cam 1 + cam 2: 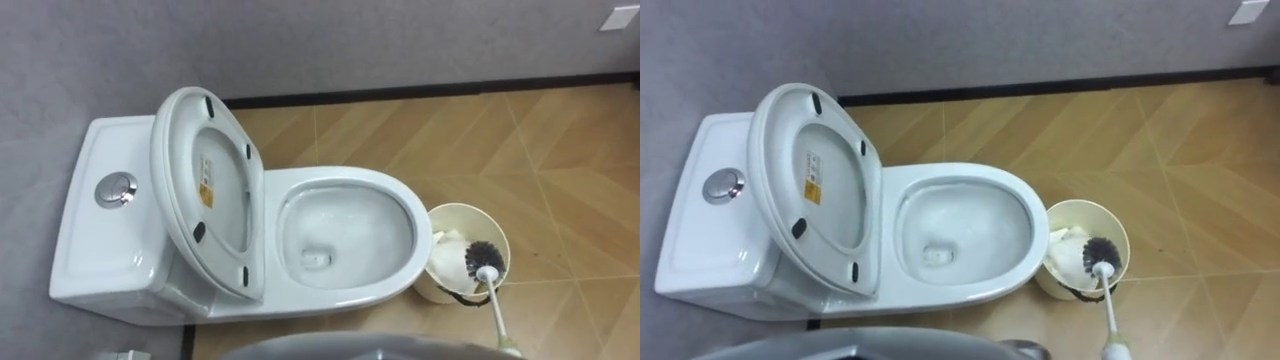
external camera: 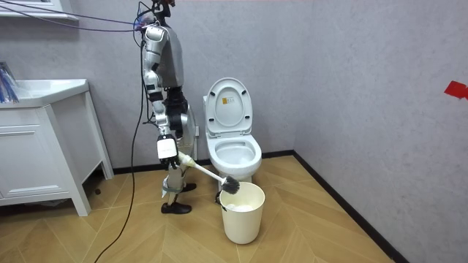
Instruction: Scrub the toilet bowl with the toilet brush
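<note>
The robot stands on the wood floor (image 1: pixel 560 150) beside the toilet (image 1: pixel 345 178), side-on to it, so that from the head camera the cistern (image 1: pixel 95 250) lies to the left and the bowl runs out to the right. The seat and lid (image 1: pixel 205 190) are raised together and lean back toward the cistern; a round chrome flush button (image 1: pixel 116 188) sits on the cistern's top; a little water lies at the bottom of the bowl. A grey wall (image 1: pixel 400 40) with a black skirting (image 1: pixel 450 90) closes the far side.

Just right of the bowl's front stands a cream bin (image 1: pixel 455 211); whether it touches the toilet I cannot tell; something white lies inside it.

The toilet brush (image 1: pixel 484 258) is at the bin, apart from the bowl; its dark bristle head sits in the bin's mouth toward the near right side, over the white stuff; its pale handle (image 1: pixel 497 312) runs from the head to the near right edge of the eye views.

In the room view the right hand (image 2: pixel 175 155) hangs low beside the robot's thigh, fingers closed round the upper end of the handle; the handle slopes down from it to the bin, the head at the rim on the room view's left. A white cabinet (image 2: pixel 44 153) stands at the room view's left, well apart from the robot.
</note>
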`<state>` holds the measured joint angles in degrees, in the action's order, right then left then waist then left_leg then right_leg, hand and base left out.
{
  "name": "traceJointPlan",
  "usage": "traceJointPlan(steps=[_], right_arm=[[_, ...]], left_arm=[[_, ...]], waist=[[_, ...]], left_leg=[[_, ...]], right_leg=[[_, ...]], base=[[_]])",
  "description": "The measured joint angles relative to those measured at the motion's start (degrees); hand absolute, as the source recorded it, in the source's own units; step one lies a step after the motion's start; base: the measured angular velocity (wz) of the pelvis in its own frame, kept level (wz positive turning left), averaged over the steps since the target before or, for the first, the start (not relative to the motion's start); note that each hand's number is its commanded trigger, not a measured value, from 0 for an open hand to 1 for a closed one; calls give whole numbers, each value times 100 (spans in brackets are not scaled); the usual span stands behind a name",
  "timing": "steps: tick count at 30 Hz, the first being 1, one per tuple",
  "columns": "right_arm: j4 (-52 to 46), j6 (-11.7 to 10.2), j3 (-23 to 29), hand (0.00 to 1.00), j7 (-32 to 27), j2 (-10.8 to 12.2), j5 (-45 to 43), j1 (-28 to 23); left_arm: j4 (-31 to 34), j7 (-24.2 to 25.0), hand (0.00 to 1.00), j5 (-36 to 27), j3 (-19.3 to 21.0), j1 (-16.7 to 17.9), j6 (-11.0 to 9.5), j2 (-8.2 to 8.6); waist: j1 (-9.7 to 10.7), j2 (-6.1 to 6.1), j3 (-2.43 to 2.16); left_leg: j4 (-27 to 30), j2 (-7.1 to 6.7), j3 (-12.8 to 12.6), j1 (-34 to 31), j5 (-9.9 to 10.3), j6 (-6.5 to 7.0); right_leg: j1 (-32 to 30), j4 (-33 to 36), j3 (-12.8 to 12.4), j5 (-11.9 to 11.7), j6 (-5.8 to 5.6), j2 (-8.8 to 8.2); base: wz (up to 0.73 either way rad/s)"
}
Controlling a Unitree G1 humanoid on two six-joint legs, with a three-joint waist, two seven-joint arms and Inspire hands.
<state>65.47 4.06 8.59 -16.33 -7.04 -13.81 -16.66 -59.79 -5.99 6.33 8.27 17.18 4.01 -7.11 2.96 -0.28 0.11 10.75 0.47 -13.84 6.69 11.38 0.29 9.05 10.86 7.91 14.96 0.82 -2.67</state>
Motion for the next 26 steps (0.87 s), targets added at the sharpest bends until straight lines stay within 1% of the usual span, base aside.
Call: traceJointPlan(steps=[1, 3, 7, 10, 14, 16, 19, 22, 26], right_arm=[[48, 68, -11, 0, 78, 1, 22, 39], [123, 129, -64, 0, 195, 3, 64, 102], [136, 264, -119, 0, 520, 7, 228, 96], [139, 356, -119, 0, 682, 7, 222, 92], [138, 362, -116, 0, 866, 7, 199, 114], [140, 418, -117, 0, 1036, 8, 199, 141], [143, 530, -131, 0, 1252, 8, 174, 173], [217, 595, -292, 0, 1467, 8, 148, 208], [325, 605, -294, 0, 1668, 12, 25, 236]], left_arm=[[1, 0, 0, 158, -52, -7, 51, -1], [3, -3, 0, 357, -145, -69, 120, -8], [9, 0, 0, 715, -357, -109, 339, -9], [16, 6, 0, 936, -402, -111, 459, -2], [22, 30, 0, 1090, -401, -142, 530, -2], [21, 71, 0, 1137, -401, -165, 594, -3], [15, 181, 0, 1138, -400, -176, 607, -1], [15, 279, 0, 1138, -401, -180, 609, 5], [14, 324, 0, 1138, -399, -198, 610, 42]], waist=[[-3, 8, 0], [2, 12, 1], [13, 2, -5], [23, -7, -11], [41, -3, -8], [45, -6, -4], [44, -10, -3], [41, -22, -6], [40, -30, -14]], left_leg=[[0, 2, 0, 2, 0, 0], [0, 6, 0, 3, 2, -2], [-1, 19, 0, 9, 14, -16], [0, 22, 0, 14, 14, -17], [5, 28, 6, 11, 15, -18], [12, 71, 7, -2, 18, -18], [15, 75, 8, -6, 23, -24], [25, 69, 8, -10, 25, -27], [49, 63, 8, -14, 25, -27]], right_leg=[[0, 2, 0, -2, 2, 2], [0, 2, 2, -4, 4, 7], [7, 1, 4, -10, 12, 19], [11, -1, 2, -11, 15, 23], [6, 0, 7, -11, 15, 23], [-2, -1, 11, -12, 17, 27], [-5, -5, 9, -13, 19, 35], [-6, -8, 9, -15, 22, 37], [-1, -10, 9, -15, 23, 33]], base=[[0], [0], [0], [0], [0], [0], [0], [0], [0]])
